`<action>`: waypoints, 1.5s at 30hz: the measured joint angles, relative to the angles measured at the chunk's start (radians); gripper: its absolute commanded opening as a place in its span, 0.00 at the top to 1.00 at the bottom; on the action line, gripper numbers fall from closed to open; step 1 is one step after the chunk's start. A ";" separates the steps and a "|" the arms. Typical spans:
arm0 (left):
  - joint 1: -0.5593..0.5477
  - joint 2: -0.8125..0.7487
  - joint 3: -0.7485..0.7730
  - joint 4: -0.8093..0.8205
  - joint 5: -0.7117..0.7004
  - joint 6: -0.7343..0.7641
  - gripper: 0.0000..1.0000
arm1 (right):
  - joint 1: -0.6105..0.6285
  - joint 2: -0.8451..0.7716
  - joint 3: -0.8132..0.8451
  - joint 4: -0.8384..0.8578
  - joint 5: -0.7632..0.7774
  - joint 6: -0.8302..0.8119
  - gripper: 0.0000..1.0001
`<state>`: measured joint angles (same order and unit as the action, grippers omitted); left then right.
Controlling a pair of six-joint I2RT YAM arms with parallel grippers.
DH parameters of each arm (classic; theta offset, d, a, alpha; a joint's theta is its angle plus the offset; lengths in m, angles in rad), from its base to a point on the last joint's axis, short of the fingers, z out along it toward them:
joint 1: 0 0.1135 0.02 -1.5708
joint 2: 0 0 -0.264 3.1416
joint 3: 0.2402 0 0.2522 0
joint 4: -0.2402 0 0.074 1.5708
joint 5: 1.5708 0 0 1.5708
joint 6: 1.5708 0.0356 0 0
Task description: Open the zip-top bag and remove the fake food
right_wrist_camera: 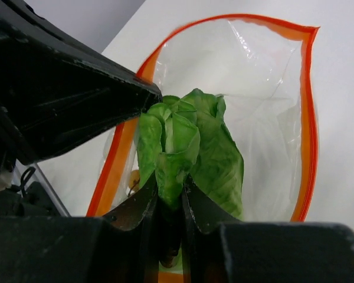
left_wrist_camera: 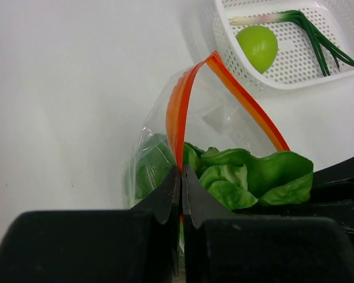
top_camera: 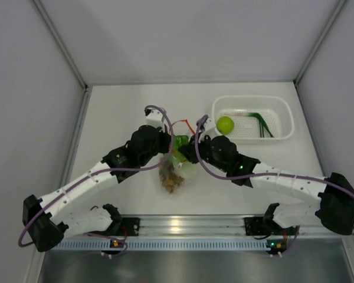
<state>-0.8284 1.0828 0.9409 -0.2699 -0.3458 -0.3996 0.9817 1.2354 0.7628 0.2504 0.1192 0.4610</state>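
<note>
1. The zip-top bag (top_camera: 178, 168) is held up by its mouth above the white table (top_camera: 118, 112) at the middle, between the two arms. Its mouth points up.
2. The left gripper (top_camera: 169, 147) comes in from the left. In the left wrist view its fingers (left_wrist_camera: 165, 197) are pressed together on the bag's orange-red zip strip (left_wrist_camera: 178, 112), pinching one lip of the mouth.
3. The mouth is open: in the right wrist view the strip (right_wrist_camera: 310, 118) runs as a wide loop around the clear plastic.
4. The right gripper (top_camera: 186, 152) reaches in from the right. Its fingers (right_wrist_camera: 135, 206) pinch the base of the lettuce (right_wrist_camera: 189, 147), with the leaves standing up between them.
5. The lettuce (top_camera: 180, 142) sits at the bag's mouth, framed by the strip. How much of it is inside the plastic cannot be told.
6. From the left wrist camera, the lettuce (left_wrist_camera: 253, 177) shows just right of the pinched strip, with more green visible through the plastic on the left.
7. The brown cluster (top_camera: 171, 180) lies inside the bag at its bottom.
8. The lime-green fruit (top_camera: 225, 124) rests in the white perforated basket (top_camera: 253, 98) at the far right of the table, well apart from the bag.
9. A green onion (top_camera: 263, 124) lies in the same basket, to the right of the fruit.
</note>
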 measured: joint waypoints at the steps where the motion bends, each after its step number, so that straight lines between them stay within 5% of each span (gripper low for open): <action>1: 0.000 0.002 0.003 0.000 0.012 0.005 1.00 | 0.000 -0.008 0.010 -0.016 0.005 -0.021 1.00; 18: -0.001 0.002 -0.003 -0.064 -0.099 -0.026 1.00 | 0.008 -0.219 -0.022 -0.044 0.287 0.000 1.00; 37: -0.001 -0.016 0.003 -0.108 -0.055 -0.068 1.00 | -0.018 -0.146 -0.112 0.328 -0.110 0.007 1.00; 45: 0.002 -0.047 0.003 -0.097 -0.006 -0.066 1.00 | -0.018 -0.139 -0.114 0.454 -0.120 0.002 1.00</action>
<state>-0.8265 1.0359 0.9443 -0.3664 -0.3519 -0.4652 0.9634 1.0962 0.6487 0.7040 -0.0010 0.4629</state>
